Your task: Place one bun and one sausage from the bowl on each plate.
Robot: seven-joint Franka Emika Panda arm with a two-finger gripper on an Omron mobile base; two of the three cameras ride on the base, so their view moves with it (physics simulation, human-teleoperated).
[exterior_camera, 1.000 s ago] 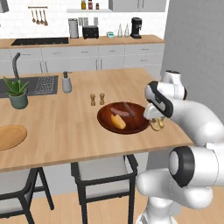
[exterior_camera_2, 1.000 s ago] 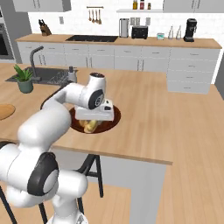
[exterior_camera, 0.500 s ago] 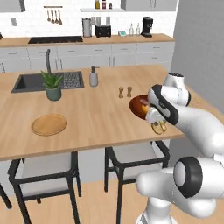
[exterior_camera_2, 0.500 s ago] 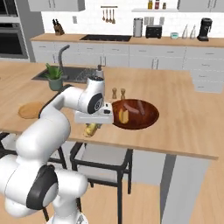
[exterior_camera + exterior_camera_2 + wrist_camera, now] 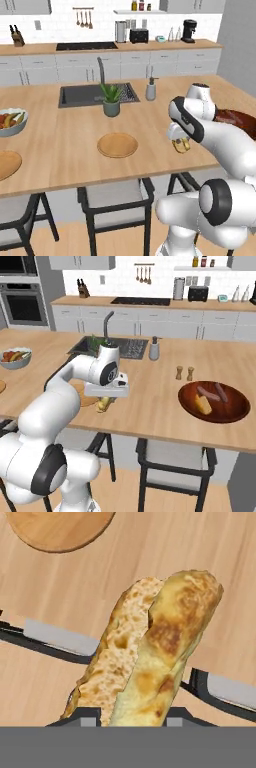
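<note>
My gripper (image 5: 181,145) is shut on a golden split bun (image 5: 180,145) and holds it just above the counter near the front edge. In the hand view the bun (image 5: 160,647) sits between the fingers, with a round tan plate (image 5: 55,529) at the top left. That plate (image 5: 117,145) lies to the gripper's left; a second plate (image 5: 6,164) lies at the far left. The dark reddish-brown wooden bowl (image 5: 235,411) sits far to the right, holding one bun (image 5: 202,404) and two sausages (image 5: 206,393). From the right base view the gripper (image 5: 105,402) hangs under my wrist.
A pale fruit bowl (image 5: 10,121) stands at the left. A potted plant (image 5: 111,100), soap dispenser (image 5: 150,90) and sink (image 5: 82,95) lie behind the near plate. Salt and pepper shakers (image 5: 184,373) stand behind the wooden bowl. Stools (image 5: 115,197) sit under the counter's front edge.
The base has driven left along the counter, so the wooden bowl has slid to the right of the views and both plates have come in. The gripper still grips the bun.
</note>
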